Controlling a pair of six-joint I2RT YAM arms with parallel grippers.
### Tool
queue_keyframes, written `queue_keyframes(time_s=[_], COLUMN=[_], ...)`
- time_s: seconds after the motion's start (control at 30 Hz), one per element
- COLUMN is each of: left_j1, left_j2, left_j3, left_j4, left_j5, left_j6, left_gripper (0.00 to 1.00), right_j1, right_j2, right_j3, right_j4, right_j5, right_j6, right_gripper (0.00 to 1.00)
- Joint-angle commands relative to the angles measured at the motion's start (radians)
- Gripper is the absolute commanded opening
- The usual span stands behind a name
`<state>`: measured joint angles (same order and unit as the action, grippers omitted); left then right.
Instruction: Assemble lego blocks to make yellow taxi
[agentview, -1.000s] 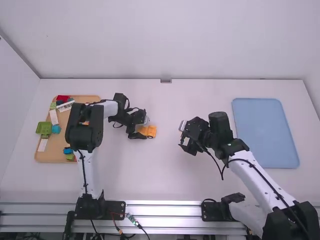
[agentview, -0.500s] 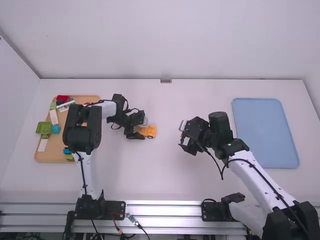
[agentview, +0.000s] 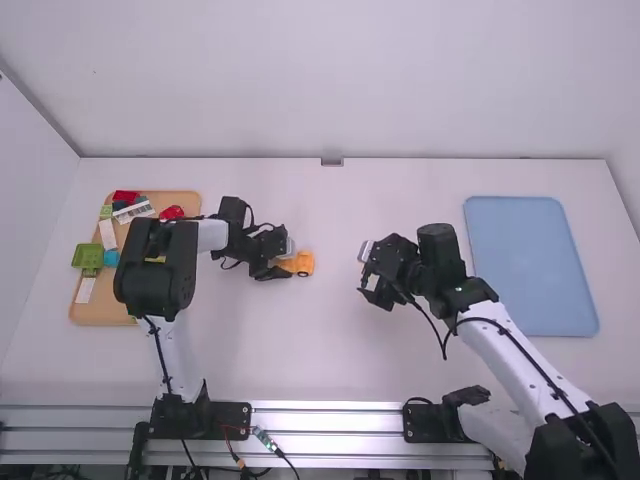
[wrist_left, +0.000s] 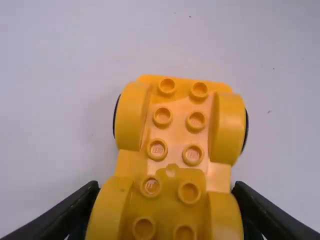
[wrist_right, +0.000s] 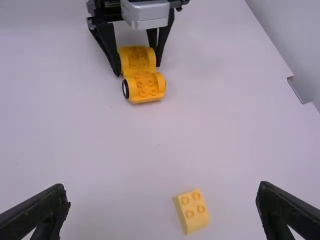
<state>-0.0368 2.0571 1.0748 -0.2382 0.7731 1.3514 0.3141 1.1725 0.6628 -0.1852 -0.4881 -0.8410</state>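
Step in hand: by my judgement, you are about to steady the base so the taxi's body can go on; its visible studs are bare, so the build looks early.
Orange-yellow plastic wheeled chassis (wrist_left: 175, 132): this is your taxi base, wheels down on the white table (agentview: 330, 350).
Left gripper (wrist_right: 139, 69): at the end of the chassis nearer the tray, fingers closing in on both its sides.
Right gripper (wrist_right: 164, 192): well apart from the chassis, toward the blue mat, fingers spread wide and holding nothing.
Pale yellow four-stud block (wrist_right: 192, 211): on the table, apart from the chassis, on the right gripper's side.
Next move: you would likely line the right gripper up with the pale block, lower, close on it, then bring it over the chassis studs. Keep the chassis square, or the studs may miss.
Wrist views: the left gives you the chassis studs one by one; the right gives you the pale block's top and how the left fingers straddle the chassis.
High view: this adds the tan tray (agentview: 98, 312) of mixed blocks left of the chassis, and the flat light-blue mat (agentview: 530, 265) well right of it.
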Motion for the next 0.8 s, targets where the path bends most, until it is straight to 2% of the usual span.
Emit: queue_keyframes(time_s=[0.0, 0.17, 0.33, 0.43, 0.63, 0.77], left_j1=[-0.005, -0.019, -0.063, -0.135, -0.207, -0.212], left_j2=[-0.053, -0.145, -0.158, -0.158, -0.158, -0.158], left_j3=[-0.093, -0.219, -0.267, -0.292, -0.294, -0.286], left_j4=[0.033, 0.125, 0.203, 0.278, 0.286, 0.273], left_j5=[-0.058, -0.032, -0.045, -0.115, -0.157, -0.132], left_j6=[-0.060, -0.101, -0.161, -0.233, -0.281, -0.282], left_gripper=[0.64, 0.61, 0.62, 0.59, 0.54, 0.50], right_j1=[-0.001, -0.001, -0.001, -0.010, -0.075, -0.150], right_j2=[-0.010, -0.010, -0.010, -0.010, -0.009, 0.031], right_j3=[-0.008, -0.008, -0.008, -0.008, -0.008, -0.009], right_j4=[-0.002, -0.002, -0.010, -0.031, -0.078, -0.064], right_j5=[-0.005, -0.005, 0.000, 0.027, 0.013, -0.058], right_j6=[0.003, -0.001, 0.000, -0.001, -0.047, -0.088], right_gripper=[0.99, 0.99, 0.99, 0.99, 0.99, 0.99])
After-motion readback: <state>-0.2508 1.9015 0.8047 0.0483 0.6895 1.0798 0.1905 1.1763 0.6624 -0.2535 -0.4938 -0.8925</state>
